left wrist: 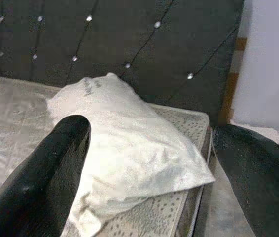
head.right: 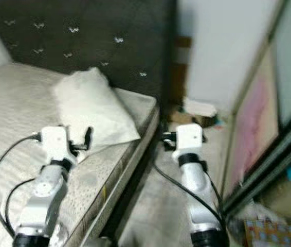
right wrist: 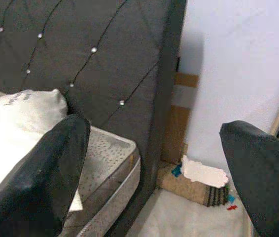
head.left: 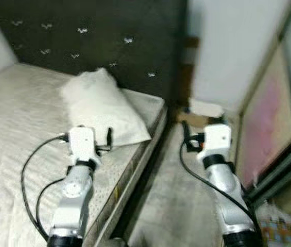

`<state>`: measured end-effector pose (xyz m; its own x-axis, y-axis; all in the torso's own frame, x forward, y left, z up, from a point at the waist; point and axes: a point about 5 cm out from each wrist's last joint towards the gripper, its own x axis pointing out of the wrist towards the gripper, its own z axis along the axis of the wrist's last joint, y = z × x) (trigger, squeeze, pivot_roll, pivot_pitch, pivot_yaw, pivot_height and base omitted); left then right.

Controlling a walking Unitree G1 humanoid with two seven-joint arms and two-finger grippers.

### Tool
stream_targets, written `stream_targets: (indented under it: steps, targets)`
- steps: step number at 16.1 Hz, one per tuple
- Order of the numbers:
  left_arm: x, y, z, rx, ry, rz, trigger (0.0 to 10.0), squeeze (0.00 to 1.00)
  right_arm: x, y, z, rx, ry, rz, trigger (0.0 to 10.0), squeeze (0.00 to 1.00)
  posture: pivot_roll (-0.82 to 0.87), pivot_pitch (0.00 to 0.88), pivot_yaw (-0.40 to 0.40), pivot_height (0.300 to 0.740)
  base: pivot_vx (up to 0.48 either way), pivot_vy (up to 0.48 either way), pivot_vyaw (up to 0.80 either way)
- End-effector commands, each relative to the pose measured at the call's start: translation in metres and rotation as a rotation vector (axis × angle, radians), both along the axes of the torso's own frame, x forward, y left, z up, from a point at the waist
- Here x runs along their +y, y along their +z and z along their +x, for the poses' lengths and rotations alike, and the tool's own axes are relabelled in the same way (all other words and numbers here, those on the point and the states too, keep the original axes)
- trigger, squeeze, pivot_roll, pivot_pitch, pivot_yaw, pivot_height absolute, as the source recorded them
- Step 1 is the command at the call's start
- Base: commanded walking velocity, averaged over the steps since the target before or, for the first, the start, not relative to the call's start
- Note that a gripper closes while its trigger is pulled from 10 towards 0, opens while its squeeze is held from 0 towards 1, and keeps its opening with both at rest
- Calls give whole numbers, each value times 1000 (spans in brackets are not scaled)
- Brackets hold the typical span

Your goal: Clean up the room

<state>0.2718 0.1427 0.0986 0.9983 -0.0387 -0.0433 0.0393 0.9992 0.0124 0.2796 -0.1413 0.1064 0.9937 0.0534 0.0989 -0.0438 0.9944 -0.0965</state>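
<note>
Left gripper [left wrist: 144, 173] spread wide, empty, held over the mattress [head.left: 17, 118] edge. The white pillow [head.left: 102, 105] lies just ahead of it, apart, long axis running diagonally toward the dark tufted headboard [head.left: 84, 36]; the left arm is nearer. Right gripper [right wrist: 152, 163] also spread, empty, above the floor gap beside the bed. Beyond it, a cardboard box [right wrist: 191, 190] rests on the floor against the wall.

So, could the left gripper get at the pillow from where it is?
Probably yes: the left gripper is open just short of the pillow, which lies on the mattress with nothing between.
</note>
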Motion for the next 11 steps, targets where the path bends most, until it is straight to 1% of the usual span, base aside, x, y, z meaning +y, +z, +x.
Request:
stream_targets:
  steps: [1,6,8,10,11]
  targets:
    - [7,0,1,3,14,26,10000,0,6,3,2,-12,14,12,10000,0,16,0,-5,740,0,0,800]
    - [6,1,2,-6,15,26,10000,0,6,2,1,-11,18,14,10000,0,16,0,-4,740,0,0,800]
    - [6,1,2,-7,24,42,10000,0,6,2,1,-10,21,15,10000,0,16,0,-5,740,0,0,800]
    - [4,-1,1,10,28,20,10000,0,7,1,1,-9,23,15,10000,0,17,0,-7,740,0,0,800]
    - [2,-1,1,5,17,36,10000,0,7,1,2,-10,23,14,10000,0,16,0,-6,740,0,0,800]
